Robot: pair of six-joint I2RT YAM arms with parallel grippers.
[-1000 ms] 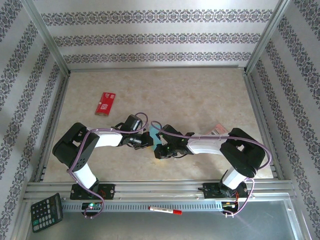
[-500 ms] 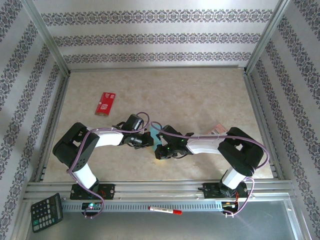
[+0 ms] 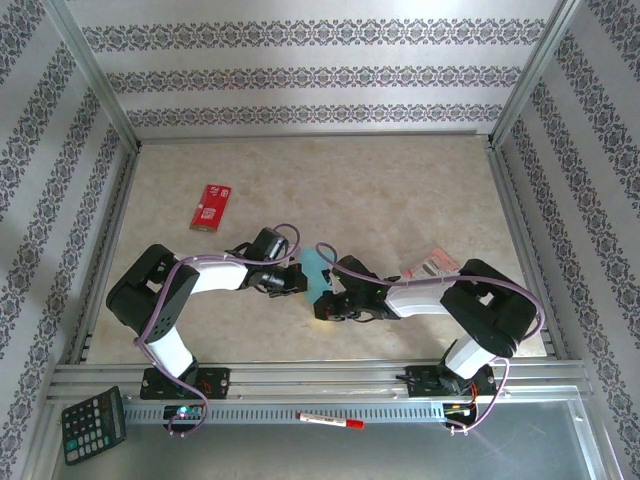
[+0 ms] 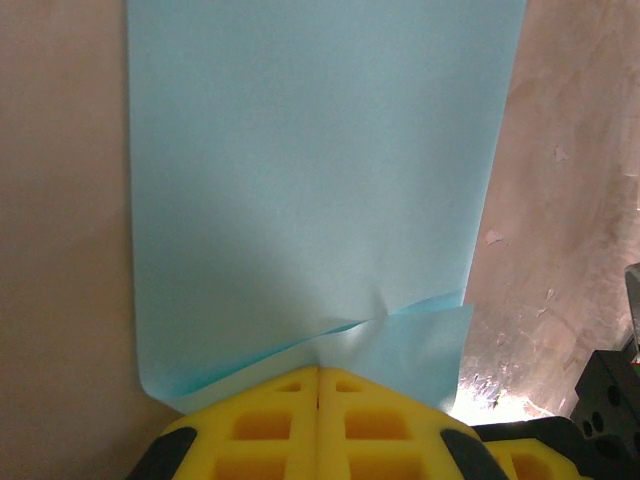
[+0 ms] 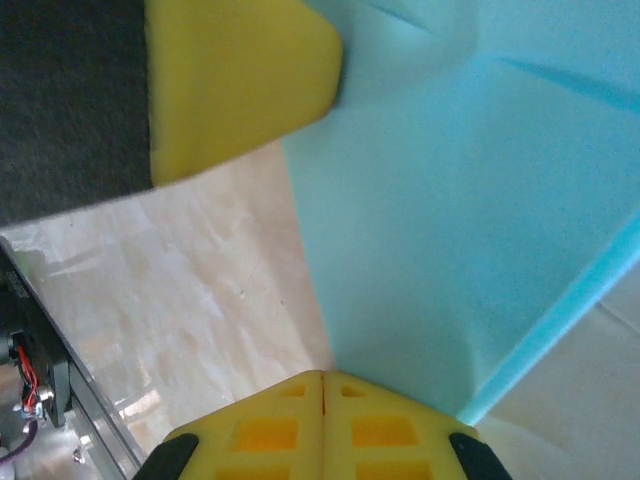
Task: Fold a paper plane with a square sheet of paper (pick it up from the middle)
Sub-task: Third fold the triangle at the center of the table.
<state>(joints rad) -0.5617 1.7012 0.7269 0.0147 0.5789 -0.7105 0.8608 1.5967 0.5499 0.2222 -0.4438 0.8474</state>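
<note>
As the top camera looks down, the square sheet of paper (image 3: 318,270) sits just below the middle of the frame, a pale teal slip caught between the two arms. The left gripper (image 3: 297,281) is at its left side and the right gripper (image 3: 326,300) at its lower end. The red packet (image 3: 211,206) lies well apart at upper left, and the pink-and-yellow packet (image 3: 430,265) is off to the right.

Over to the left wrist: the sheet (image 4: 310,180) runs straight up the frame from the yellow fingers (image 4: 270,425) at the bottom. They are pressed tight together, no gap at the seam, pinching the paper's near edge. A wrinkle runs from the pinch across to the lower right edge. This is thin, featherweight stuff that is floppy and quick to crease, and I'd say it could tear under a hard tug. I judge the place to hold it is an edge or along a fold, with a light pinch.

Now the right wrist: the sheet (image 5: 450,230) fills the right of the frame and tapers down into the right gripper's fingers (image 5: 400,430) at bottom centre. They are also squeezed together and seem to nip the paper's lower tip. A yellow pad of the left gripper (image 5: 240,80) sits at upper left, against the sheet's edge.
</note>
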